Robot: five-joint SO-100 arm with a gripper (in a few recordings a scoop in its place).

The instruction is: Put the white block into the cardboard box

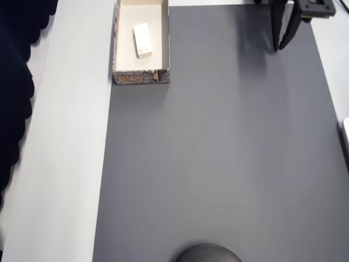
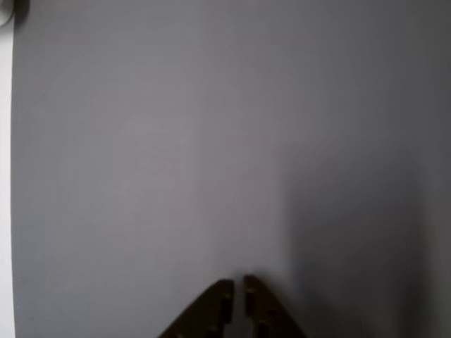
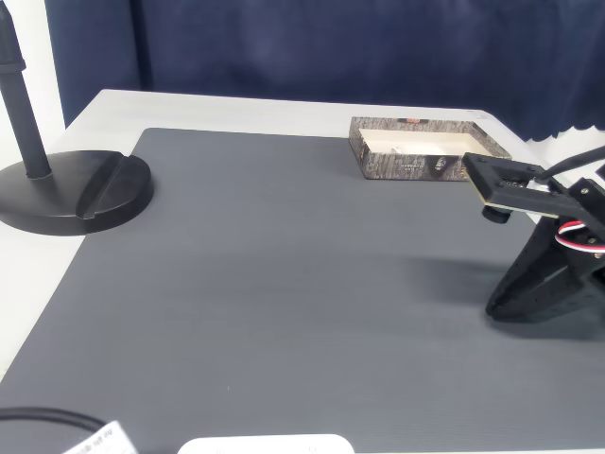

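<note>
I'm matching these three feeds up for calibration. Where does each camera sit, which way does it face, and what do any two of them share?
Overhead view: above the table, looking straight down on the grey mat, the cardboard box holding the white block, and the gripper.
Wrist view: on the arm, facing down at bare mat; its nearly closed fingertips show at the bottom.
Fixed view: low at the table's side, looking across the mat at the box, the gripper and a black stand.
Overhead and fixed views share box and gripper.

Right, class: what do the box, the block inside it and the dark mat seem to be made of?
The shallow patterned-wall box looks like cardboard: thin walls, matte cream interior. The small white rounded block inside it seems smooth plastic or foam; it's hard to tell. The dark grey mat looks like a matte, faintly grained sheet.
</note>
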